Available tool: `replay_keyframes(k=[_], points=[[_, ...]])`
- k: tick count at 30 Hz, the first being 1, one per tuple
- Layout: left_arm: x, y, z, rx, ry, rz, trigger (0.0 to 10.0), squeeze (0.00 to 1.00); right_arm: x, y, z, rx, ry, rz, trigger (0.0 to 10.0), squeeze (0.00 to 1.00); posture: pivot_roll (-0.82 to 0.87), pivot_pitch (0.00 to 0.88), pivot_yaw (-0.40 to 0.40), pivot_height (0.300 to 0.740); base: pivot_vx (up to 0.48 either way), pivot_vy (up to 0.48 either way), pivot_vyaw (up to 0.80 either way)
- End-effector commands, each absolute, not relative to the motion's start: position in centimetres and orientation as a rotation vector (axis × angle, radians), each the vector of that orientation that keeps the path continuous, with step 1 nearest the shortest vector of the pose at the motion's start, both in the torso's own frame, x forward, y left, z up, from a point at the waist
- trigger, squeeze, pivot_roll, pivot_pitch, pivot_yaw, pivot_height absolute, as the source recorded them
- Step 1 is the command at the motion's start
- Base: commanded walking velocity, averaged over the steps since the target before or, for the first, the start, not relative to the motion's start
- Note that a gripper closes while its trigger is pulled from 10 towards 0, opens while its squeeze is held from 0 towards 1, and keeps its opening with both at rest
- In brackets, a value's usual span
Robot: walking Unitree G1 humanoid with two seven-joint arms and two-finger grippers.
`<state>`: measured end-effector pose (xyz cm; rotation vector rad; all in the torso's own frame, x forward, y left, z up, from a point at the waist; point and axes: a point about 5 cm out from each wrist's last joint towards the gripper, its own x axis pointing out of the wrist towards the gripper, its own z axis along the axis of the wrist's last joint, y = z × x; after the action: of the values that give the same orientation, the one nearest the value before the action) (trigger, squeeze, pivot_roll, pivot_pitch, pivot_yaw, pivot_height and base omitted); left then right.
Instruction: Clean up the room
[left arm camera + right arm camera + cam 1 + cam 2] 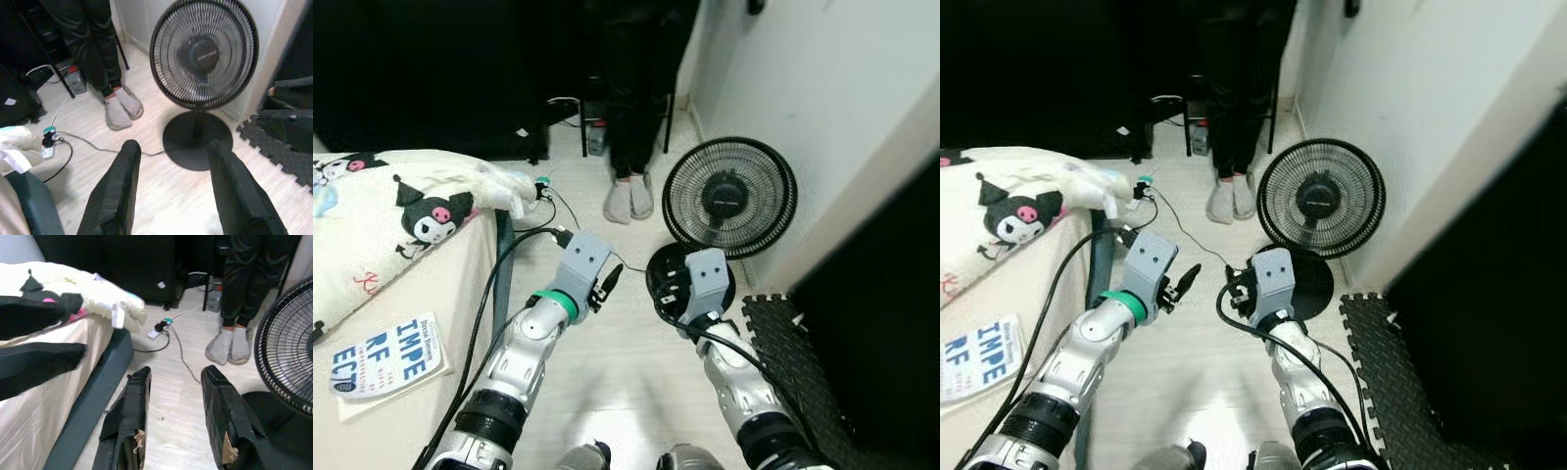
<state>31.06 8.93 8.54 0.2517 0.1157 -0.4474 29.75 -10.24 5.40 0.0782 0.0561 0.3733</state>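
Both grippers, left gripper (pixel 171 188) and right gripper (pixel 178 418), hover over floor, fingers wide, empty. Nothing picked up. Book (pixel 389 357) lies on bed (pixel 411 284); cable (pixel 182 355) trails near fan (pixel 729 198). Cleanup looks barely begun.

Book (pixel 389 356) flat on bed (pixel 460 284); cartoon-print blanket (pixel 401 211) rumpled

Floor strip ahead open btwn bed (pixel 382 284) & fan (pixel 729 196), person's feet (pixel 628 201) w/ cable (pixel 570 211) beyond

The left claw (pixel 173 186), parted and empty, frames the black fan (pixel 203 54) near a person's slippered feet (pixel 122 104).
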Motion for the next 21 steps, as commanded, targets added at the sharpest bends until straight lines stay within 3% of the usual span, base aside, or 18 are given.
replay_keyframes(k=[1,4,21], points=[[30.90,9.20,8.19,0.261,0.128,-0.444,10.0,0.00,29.54,-9.92,5.26,0.080,0.064,0.386,10.0,0.00,-0.04,0.004,0.025,0.740,0.000,0.000,0.00],[30.93,9.17,8.23,0.262,0.126,-0.444,10.0,0.00,29.51,-9.89,5.04,0.008,0.070,0.399,10.0,0.00,-0.03,0.004,0.025,0.740,0.000,0.000,0.46],[30.99,9.00,8.30,0.259,0.123,-0.447,10.0,0.00,29.29,-9.84,4.90,0.031,0.077,0.414,10.0,0.00,-0.04,0.012,0.026,0.740,0.000,0.000,0.75]])
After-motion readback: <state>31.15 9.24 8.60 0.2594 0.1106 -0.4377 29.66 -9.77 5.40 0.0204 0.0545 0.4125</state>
